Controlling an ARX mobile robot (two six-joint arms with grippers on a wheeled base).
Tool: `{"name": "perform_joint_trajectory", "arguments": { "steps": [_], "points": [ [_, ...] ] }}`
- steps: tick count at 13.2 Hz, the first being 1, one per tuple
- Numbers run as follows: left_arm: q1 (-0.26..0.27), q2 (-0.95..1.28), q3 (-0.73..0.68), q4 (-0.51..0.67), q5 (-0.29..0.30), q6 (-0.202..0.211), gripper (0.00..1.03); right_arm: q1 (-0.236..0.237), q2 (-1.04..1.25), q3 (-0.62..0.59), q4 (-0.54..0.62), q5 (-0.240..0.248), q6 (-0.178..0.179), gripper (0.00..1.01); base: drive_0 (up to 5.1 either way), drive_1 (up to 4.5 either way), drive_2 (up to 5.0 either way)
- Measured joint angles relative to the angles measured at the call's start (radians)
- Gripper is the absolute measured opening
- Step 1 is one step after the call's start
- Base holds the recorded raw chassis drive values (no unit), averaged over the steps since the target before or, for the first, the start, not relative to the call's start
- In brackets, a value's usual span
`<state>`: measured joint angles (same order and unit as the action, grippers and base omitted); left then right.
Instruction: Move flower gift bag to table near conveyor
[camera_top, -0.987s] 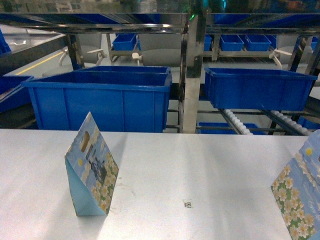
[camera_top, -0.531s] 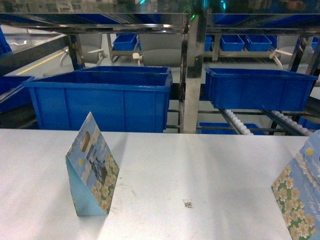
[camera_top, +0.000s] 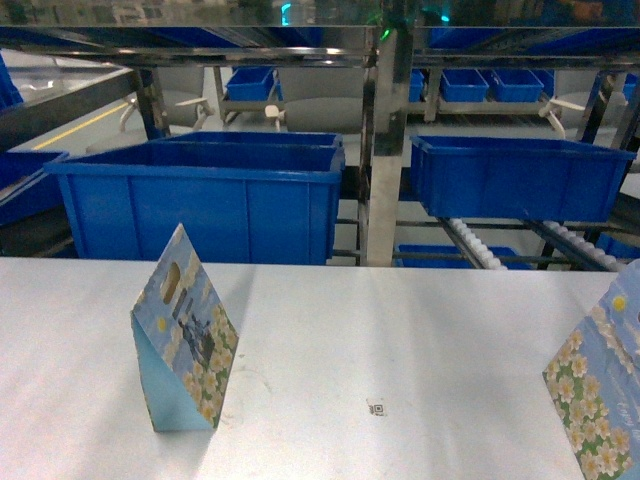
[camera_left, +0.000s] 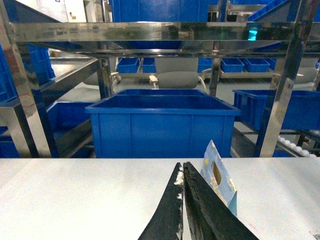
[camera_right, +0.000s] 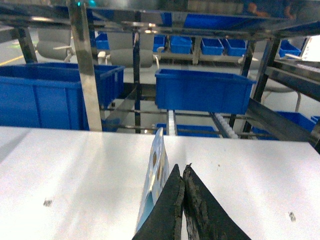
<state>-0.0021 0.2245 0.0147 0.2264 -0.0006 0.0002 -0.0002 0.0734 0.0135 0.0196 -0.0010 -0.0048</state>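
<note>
In the head view, a pale blue paper gift bag printed with white daisies (camera_top: 183, 345) stands upright at lower left on the wide matte white table (camera_top: 400, 330), with a second bag of the same floral print (camera_top: 600, 395) cut off at the lower right edge. A small QR-like sticker (camera_top: 375, 407) lies on the tabletop between them. Behind the table, across the upper half of the frame, runs the stainless-steel conveyor rack (camera_top: 385, 140) carrying large blue plastic bins (camera_top: 200, 200). In the left wrist view, the black left gripper (camera_left: 183, 172) has its fingers pressed together, empty, with a bag just to its right. The right gripper (camera_right: 182, 175) is likewise closed and holds nothing, beside a bag's edge.
</note>
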Motion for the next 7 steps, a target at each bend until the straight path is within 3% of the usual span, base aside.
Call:
{"name": "perform_joint_trajectory", "arguments": {
  "steps": [3,4,7],
  "points": [
    [0.000,-0.062,0.000,-0.067,0.000,0.000,0.02,0.000,-0.069,0.000,-0.020,0.000,0.000,0.02,0.0,0.00,0.0],
    [0.000,-0.165,0.001,-0.228,0.001,0.000,0.02,0.000,-0.069,0.000,-0.023,0.000,0.000,0.02,0.0,0.00,0.0],
    [0.000,-0.214,0.000,-0.229,0.001,0.000,0.02,0.000,-0.069,0.000,-0.024,0.000,0.000,0.02,0.0,0.00,0.0]
  ]
}}
